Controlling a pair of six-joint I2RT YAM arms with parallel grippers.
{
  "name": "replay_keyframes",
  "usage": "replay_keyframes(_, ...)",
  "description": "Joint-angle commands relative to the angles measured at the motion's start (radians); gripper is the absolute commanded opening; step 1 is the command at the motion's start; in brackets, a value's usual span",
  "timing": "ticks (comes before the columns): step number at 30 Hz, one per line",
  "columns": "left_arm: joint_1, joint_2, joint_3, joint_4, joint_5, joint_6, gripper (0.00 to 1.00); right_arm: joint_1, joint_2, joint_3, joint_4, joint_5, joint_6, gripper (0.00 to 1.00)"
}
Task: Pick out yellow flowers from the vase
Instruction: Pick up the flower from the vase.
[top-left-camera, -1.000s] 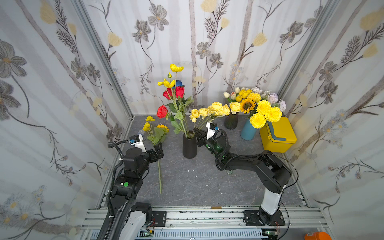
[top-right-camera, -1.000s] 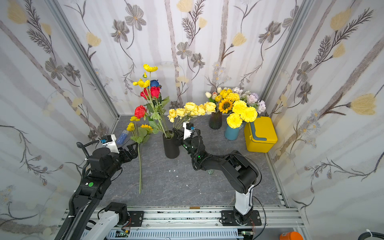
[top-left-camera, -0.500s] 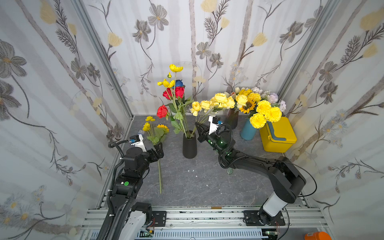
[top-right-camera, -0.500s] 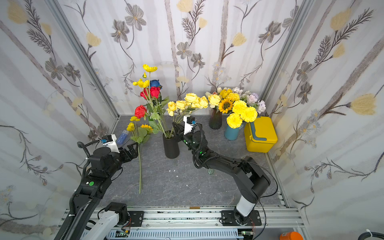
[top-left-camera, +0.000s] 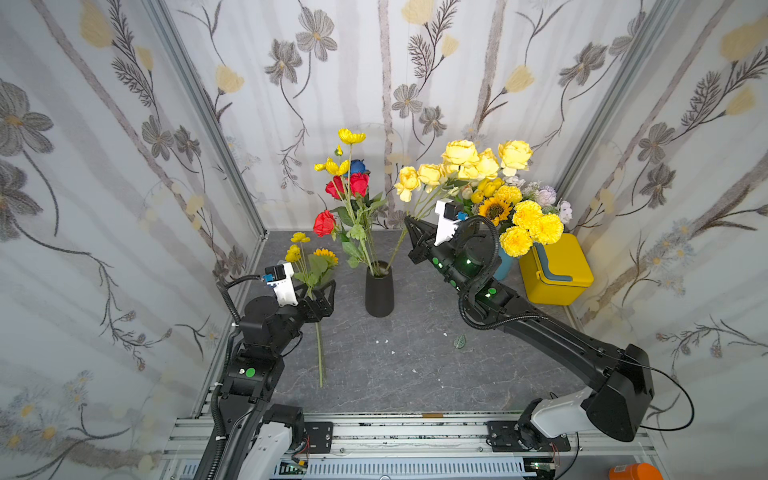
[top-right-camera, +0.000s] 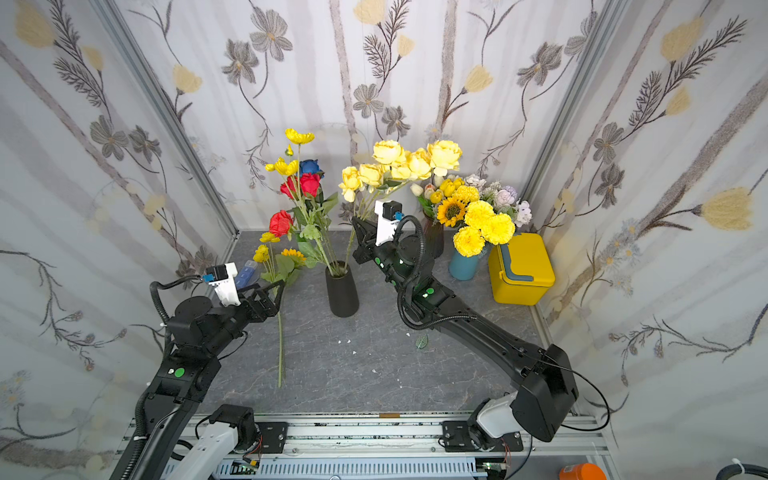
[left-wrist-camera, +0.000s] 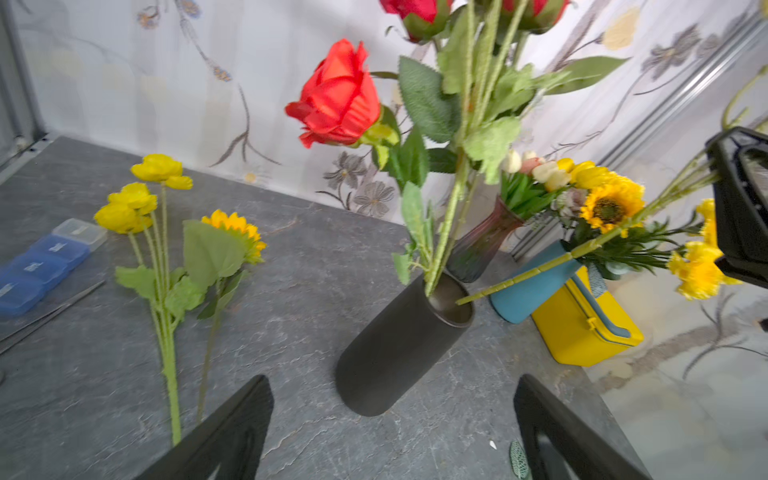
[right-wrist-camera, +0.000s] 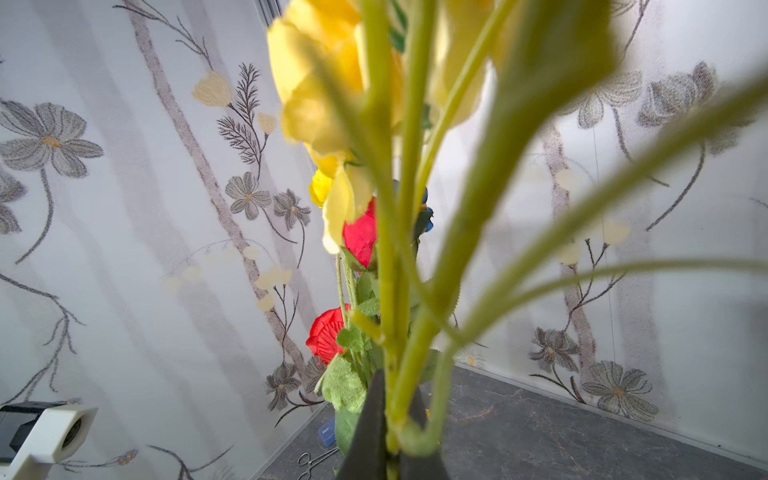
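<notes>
The grey desk (top-left-camera: 415, 374) carries everything. The right arm (top-left-camera: 561, 345) reaches far out from its base at the front, sharply bent at an elbow out to the right, its forearm running back toward the middle. Its hand (top-left-camera: 410, 224) points up and leftward, clamped on the stems of the yellow roses (top-left-camera: 461, 162), whose blooms stand high above it. Their main stem slants down to the black vase (top-left-camera: 379, 291) with its cut end at the rim; whether it is inside I cannot tell.

The left arm (top-left-camera: 257, 332) is folded at the desk's left edge, its forearm about level. Its hand (top-left-camera: 322, 291) is aimed toward the vase, jaws wide apart with nothing between them. It hovers over the stems of a sunflower (top-left-camera: 326, 256) and a yellow sprig (top-left-camera: 295, 249), which lie flat on the desk just left of the vase.

In the vase stand red roses (top-left-camera: 353, 185), a blue rose (top-left-camera: 358, 166) and yellow poppies (top-left-camera: 351, 136).
</notes>
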Motion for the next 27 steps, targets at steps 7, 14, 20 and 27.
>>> replay_keyframes(7, -0.338, 0.076, 0.142, 0.148, -0.082, 0.167, 0.81, 0.002, -0.14, 0.074, -0.201, -0.027, 0.032, 0.0)
replay_keyframes(14, -0.571, 0.199, 0.194, 0.217, -0.148, 0.361, 0.68, 0.04, -0.237, 0.065, -0.29, -0.096, 0.035, 0.0)
replay_keyframes(20, -0.675, 0.285, 0.187, 0.317, -0.207, 0.465, 0.59, 0.129, -0.277, 0.02, -0.303, -0.083, -0.001, 0.0)
replay_keyframes(27, -0.686, 0.31, 0.179, 0.336, -0.156, 0.46, 0.45, 0.16, -0.312, -0.008, -0.3, -0.104, 0.005, 0.0)
